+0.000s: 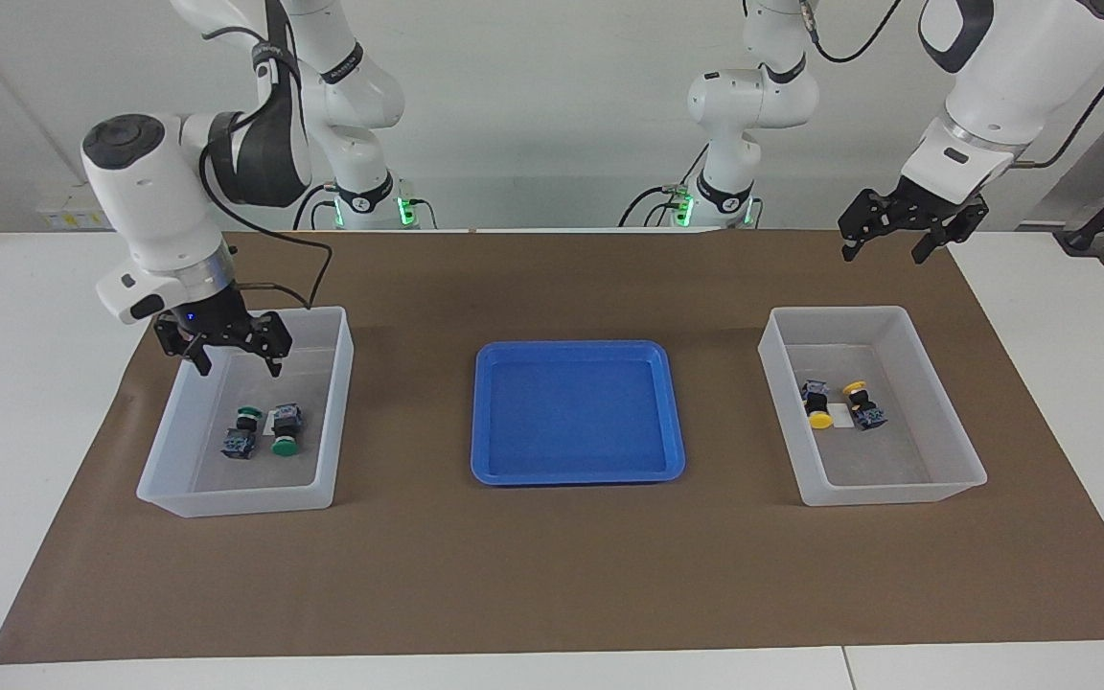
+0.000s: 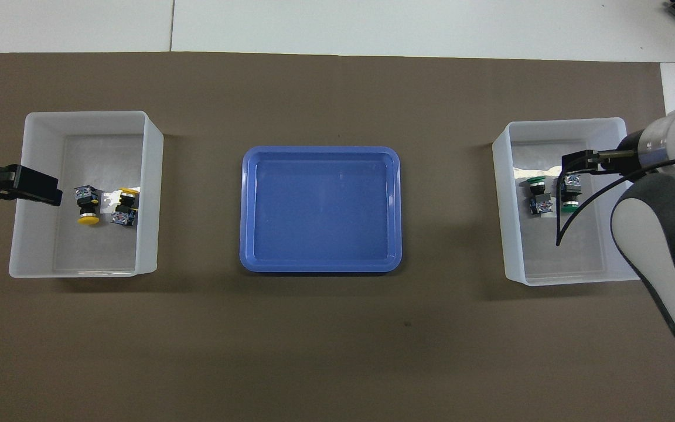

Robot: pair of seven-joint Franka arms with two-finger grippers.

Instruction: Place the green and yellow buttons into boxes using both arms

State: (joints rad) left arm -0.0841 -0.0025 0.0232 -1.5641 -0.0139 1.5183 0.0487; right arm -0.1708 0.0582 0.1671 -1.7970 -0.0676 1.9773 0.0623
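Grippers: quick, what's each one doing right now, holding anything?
Left gripper: open, holding nothing, high above the box of yellow buttons.
Right gripper: open, holding nothing, above the box of green buttons.

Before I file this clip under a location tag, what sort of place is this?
Most likely a robotics lab workbench: two white arms mounted at a table covered by a brown mat, with a blue tray between two translucent boxes of push buttons, before a bare white wall.

A tray (image 1: pixel 578 474) lies between two boxes (image 1: pixel 169 479) (image 1: pixel 954 450). Each box holds two buttons (image 1: pixel 260 431) (image 1: pixel 839 405) side by side.
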